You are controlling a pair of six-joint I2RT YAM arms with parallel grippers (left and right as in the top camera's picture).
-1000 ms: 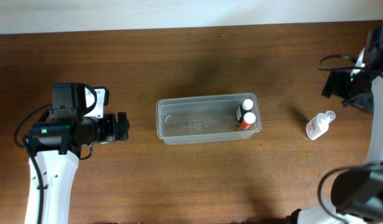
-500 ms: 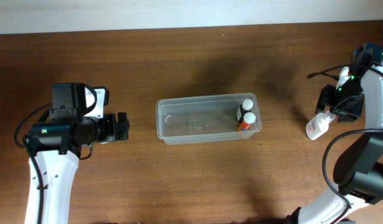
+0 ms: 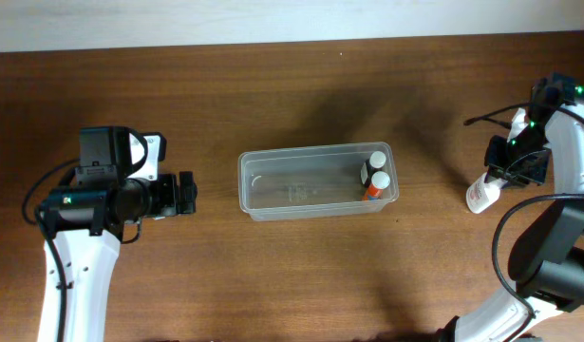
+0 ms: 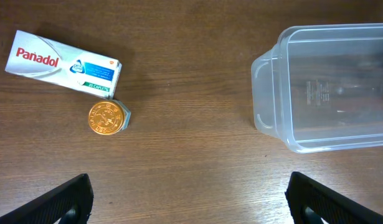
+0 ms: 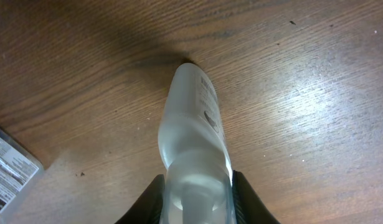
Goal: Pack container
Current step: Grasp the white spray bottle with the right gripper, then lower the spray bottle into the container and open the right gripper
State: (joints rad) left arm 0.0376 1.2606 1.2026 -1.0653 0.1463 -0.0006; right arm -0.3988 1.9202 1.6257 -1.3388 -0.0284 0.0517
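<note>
Sitting mid-table, the container (image 3: 292, 195) is partly packed: two white-capped bottles (image 3: 378, 159) sit at its right end, the rest is bare. Right gripper (image 3: 513, 163) clamps a white bottle (image 5: 192, 118) standing on the wood far right, not yet lifted. Left gripper (image 4: 191, 202) hangs spread wide and empty, left of the tub. Panadol box (image 4: 63, 62) and gold-lidded jar (image 4: 108, 118) wait unpacked.

White arms (image 3: 73, 277), blk joints (image 3: 94, 204), blk cables (image 3: 494, 255)

Three bottles (image 3: 378, 159) (image 3: 379, 180) (image 3: 479, 198), one container (image 3: 273, 195)
</note>
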